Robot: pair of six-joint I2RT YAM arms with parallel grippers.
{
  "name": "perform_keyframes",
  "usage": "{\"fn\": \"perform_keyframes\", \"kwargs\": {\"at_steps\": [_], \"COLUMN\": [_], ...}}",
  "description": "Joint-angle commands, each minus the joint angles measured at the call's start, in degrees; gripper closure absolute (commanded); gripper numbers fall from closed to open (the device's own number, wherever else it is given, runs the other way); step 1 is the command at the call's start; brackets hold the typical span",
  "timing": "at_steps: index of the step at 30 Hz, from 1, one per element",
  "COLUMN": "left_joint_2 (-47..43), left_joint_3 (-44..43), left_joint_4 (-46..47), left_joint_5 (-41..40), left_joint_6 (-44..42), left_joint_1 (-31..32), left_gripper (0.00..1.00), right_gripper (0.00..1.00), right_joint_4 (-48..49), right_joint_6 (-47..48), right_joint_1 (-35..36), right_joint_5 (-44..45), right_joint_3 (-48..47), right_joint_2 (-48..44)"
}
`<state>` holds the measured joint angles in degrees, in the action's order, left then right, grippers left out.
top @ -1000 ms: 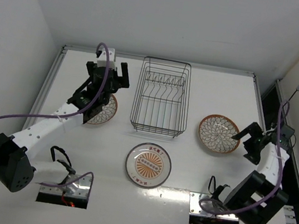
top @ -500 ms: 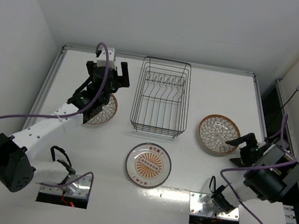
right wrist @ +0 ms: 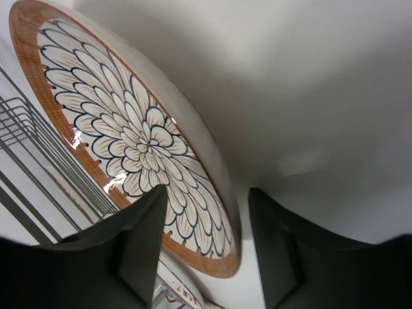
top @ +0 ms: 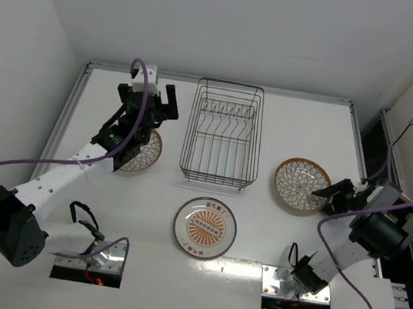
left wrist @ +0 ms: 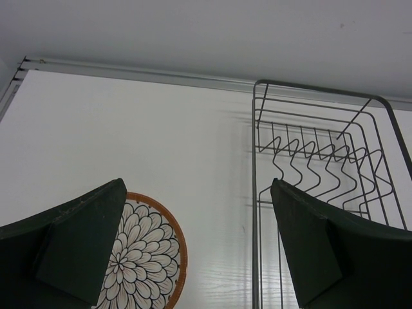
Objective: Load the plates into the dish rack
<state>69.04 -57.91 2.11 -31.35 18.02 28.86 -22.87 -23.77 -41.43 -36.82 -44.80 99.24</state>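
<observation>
Three plates lie flat on the white table. An orange-rimmed petal plate (top: 143,153) (left wrist: 145,257) sits left of the black wire dish rack (top: 223,134) (left wrist: 322,167). My left gripper (top: 156,104) (left wrist: 196,187) hovers open over the gap between them, holding nothing. A second orange-rimmed plate (top: 303,184) (right wrist: 141,148) lies right of the rack. My right gripper (top: 338,193) (right wrist: 207,193) straddles its right rim, one finger over the face and one outside, with a small gap showing. The white sunburst plate (top: 205,227) lies in front of the rack.
The rack stands with nothing in it, its divider prongs in the far half. Raised table rails (top: 68,114) run along the left, back and right edges. Purple cables (top: 2,167) trail from both arms. Two mounting plates (top: 90,258) sit at the near edge.
My right wrist has swung down and in to the right plate's rim, and its jaws have narrowed around it. The left arm and all plates stayed still.
</observation>
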Motion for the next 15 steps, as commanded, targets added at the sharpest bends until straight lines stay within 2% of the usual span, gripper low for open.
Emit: {"fn": "perform_keyframes", "kwargs": {"at_steps": [1, 2, 4, 5, 6, 11, 15], "left_joint_2": [-2.15, -2.15, -2.15, -2.15, -2.15, -2.15, -2.15], "left_joint_3": [-0.10, -0.10, -0.10, -0.10, -0.10, -0.10, -0.10], "left_joint_4": [2.90, 2.90, 2.90, 2.90, 2.90, 3.43, 3.43], "left_joint_5": [-0.64, -1.16, -1.17, -1.17, -1.17, -1.17, -1.17], "left_joint_6": [-0.53, -0.53, -1.05, -1.06, -1.06, -1.06, -1.06], "left_joint_1": [0.32, 0.32, 0.32, 0.32, 0.32, 0.32, 0.32], "left_gripper": [0.06, 0.06, 0.06, 0.06, 0.06, 0.06, 0.06], "right_gripper": [0.53, 0.63, 0.75, 0.91, 1.00, 1.00, 1.00], "right_joint_4": [2.13, 2.13, 1.61, 1.60, 0.99, 0.99, 0.47], "right_joint_6": [0.39, -0.22, -0.22, -0.22, -0.22, -0.22, -3.38], "right_joint_1": [2.32, 3.10, 3.63, 3.64, 3.64, 3.64, 4.78], "right_joint_5": [-2.64, -2.64, -1.86, -1.85, 0.23, 2.98, 4.21], "right_joint_3": [-2.75, -3.28, -3.80, -3.81, -3.81, -2.40, -2.92], "right_joint_2": [1.65, 1.66, 2.27, 2.27, 1.49, -4.75, -15.01]}}
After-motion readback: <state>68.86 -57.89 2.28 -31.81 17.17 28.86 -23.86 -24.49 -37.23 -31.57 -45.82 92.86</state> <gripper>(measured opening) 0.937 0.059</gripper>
